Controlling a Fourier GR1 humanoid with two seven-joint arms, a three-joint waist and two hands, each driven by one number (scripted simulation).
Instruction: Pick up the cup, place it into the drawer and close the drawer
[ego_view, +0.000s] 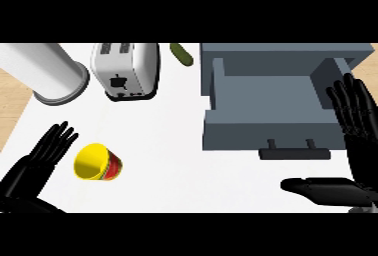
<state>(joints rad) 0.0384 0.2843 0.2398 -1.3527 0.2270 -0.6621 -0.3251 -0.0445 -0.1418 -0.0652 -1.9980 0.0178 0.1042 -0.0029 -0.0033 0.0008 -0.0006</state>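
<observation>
Left hand (33, 162): fingers straight and spread, holding nothing, just left of the cup (98, 162). Cup: yellow inside, red band, standing upright on the white counter (184, 165). Right hand (358, 130): fingers straight, thumb out, empty, at the drawer's right edge. Drawer (269, 107): grey, pulled open, nothing visible inside. Toaster (125, 70) and white cylinder (48, 72) stand behind.

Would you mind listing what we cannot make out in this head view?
- Green item: between the toaster and drawer unit; identity unclear.
- White cylinder: top cut off by the upper edge.
- Drawer: right wall hidden by the right hand.
- Left hand beside the cup: contact unclear.
</observation>
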